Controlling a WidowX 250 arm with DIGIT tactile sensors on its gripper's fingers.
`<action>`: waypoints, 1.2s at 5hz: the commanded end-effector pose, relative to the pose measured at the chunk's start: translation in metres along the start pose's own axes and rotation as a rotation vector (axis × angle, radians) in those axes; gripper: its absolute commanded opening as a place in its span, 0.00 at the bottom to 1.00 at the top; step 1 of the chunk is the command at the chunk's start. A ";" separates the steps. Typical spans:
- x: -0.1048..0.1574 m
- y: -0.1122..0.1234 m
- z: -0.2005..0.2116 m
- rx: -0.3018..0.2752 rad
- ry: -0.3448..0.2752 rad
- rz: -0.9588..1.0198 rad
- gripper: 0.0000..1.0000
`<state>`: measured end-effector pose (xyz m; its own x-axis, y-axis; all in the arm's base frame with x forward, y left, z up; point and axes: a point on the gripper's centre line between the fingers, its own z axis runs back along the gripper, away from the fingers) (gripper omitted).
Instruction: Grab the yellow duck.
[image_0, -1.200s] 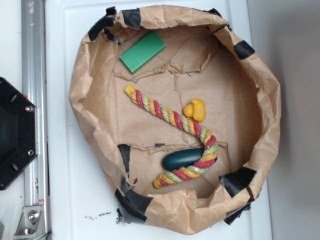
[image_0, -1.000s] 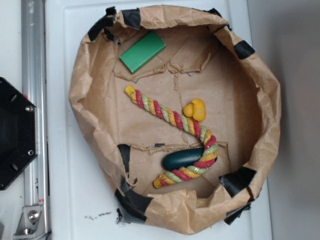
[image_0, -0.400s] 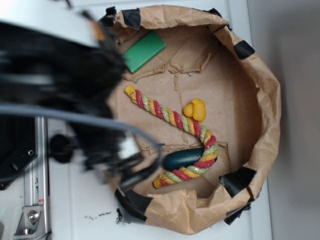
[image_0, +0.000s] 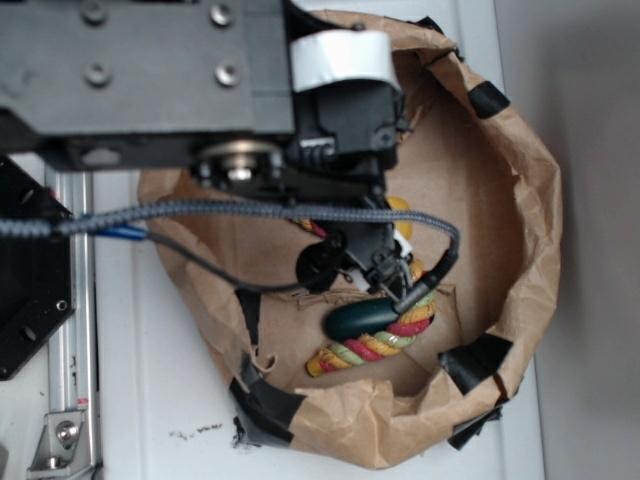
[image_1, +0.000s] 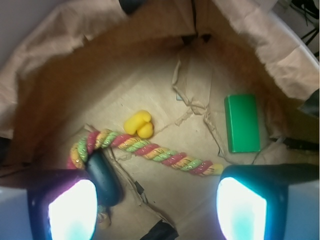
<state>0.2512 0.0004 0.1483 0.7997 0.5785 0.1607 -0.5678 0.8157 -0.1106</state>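
Observation:
The yellow duck (image_1: 138, 124), small and smooth with an orange lobe, lies on the brown paper floor just beyond the rope (image_1: 150, 150) in the wrist view. My gripper (image_1: 157, 210) is open and empty, with its two glowing pads (image_1: 72, 210) wide apart. It hangs above the paper on the near side of the rope, short of the duck. In the exterior view the arm and gripper (image_0: 372, 262) cover the duck almost fully; only a yellow sliver (image_0: 400, 205) shows.
A dark teal oval (image_1: 104, 175) lies by the left pad, inside the rope's curl (image_0: 385, 340). A green block (image_1: 242, 123) lies at the right. Crumpled brown paper walls (image_0: 525, 200) with black tape ring the floor.
The arm has swung in from the left over the paper bin and now covers the green block and the duck in the exterior view. The objects have not moved.

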 end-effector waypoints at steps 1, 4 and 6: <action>0.015 0.006 0.013 -0.028 -0.051 0.028 1.00; 0.025 0.001 -0.044 -0.021 -0.066 0.130 1.00; 0.025 0.006 -0.094 0.091 -0.047 0.238 1.00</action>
<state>0.2847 0.0115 0.0505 0.6551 0.7387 0.1586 -0.7450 0.6665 -0.0268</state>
